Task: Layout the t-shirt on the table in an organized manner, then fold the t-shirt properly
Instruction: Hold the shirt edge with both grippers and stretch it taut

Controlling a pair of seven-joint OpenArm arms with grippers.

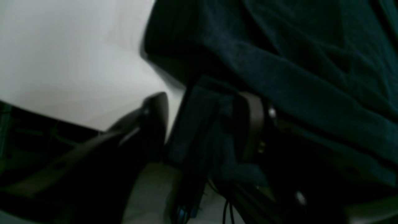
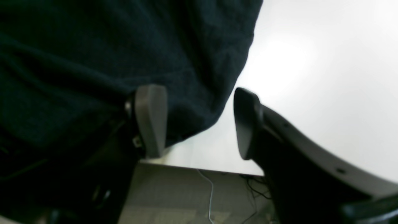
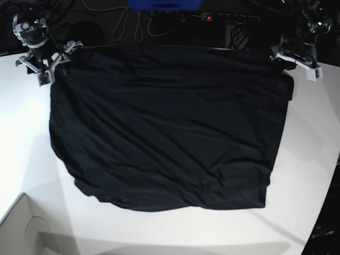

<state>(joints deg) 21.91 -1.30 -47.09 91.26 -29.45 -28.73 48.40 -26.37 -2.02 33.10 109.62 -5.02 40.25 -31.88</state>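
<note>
White counter (image 3: 313,159) fills the base view, glossy, with a curved near edge. Beyond its far edge the background is dark and holds loose cables.

1. t-shirt (image 3: 170,133): black, spread flat over most of the counter, roughly rectangular in outline. Diagonal wrinkles cross the fabric and are heaviest toward its near edge. Its far edge lies along the far edge of the counter. Bare counter shows on both sides of the t-shirt and in front of it.

2. box (image 3: 21,228): white and open-topped, well apart from the near left corner of the t-shirt as the base view shows it.

3. right arm (image 3: 40,56): at the far left corner of the t-shirt in the base view. The right jaws stand wide apart. In the right wrist view, the side edge of the t-shirt (image 2: 124,56) runs down between the two fingers (image 2: 150,119). No fabric is pinched.

4. left arm (image 3: 297,58): at the far right corner of the t-shirt in the base view. In the left wrist view (blurred), the left jaws stand apart with a dark band of t-shirt (image 1: 279,62) fabric between them. White counter shows between that band and the outer finger (image 1: 154,115), so the fabric is not clamped.
</note>
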